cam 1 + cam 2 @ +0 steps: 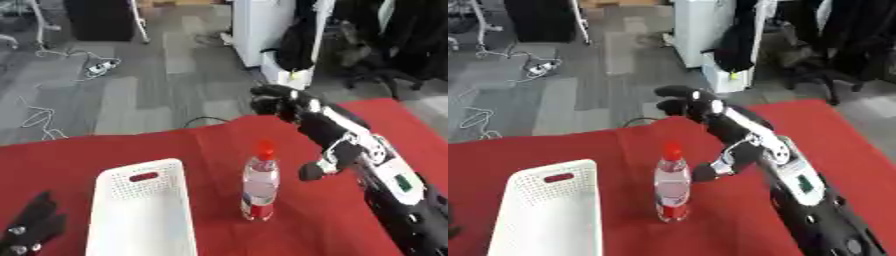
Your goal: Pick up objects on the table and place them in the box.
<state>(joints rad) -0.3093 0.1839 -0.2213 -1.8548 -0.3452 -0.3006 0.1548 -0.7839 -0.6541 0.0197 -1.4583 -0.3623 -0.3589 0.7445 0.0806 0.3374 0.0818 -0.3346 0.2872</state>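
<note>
Red tablecloth (105, 150), grey carpeted floor (166, 75)

The red tabletop (105, 150) carries a white perforated box (144, 210) at left; just right of it a red-capped bottle (260, 187) stands upright, apart from it.

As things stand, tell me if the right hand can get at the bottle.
Probably yes. The right hand is raised over the table, to the right of the upright bottle, its thumb already near it. Nothing lies between them; the basket sits on the bottle's other side.
</note>
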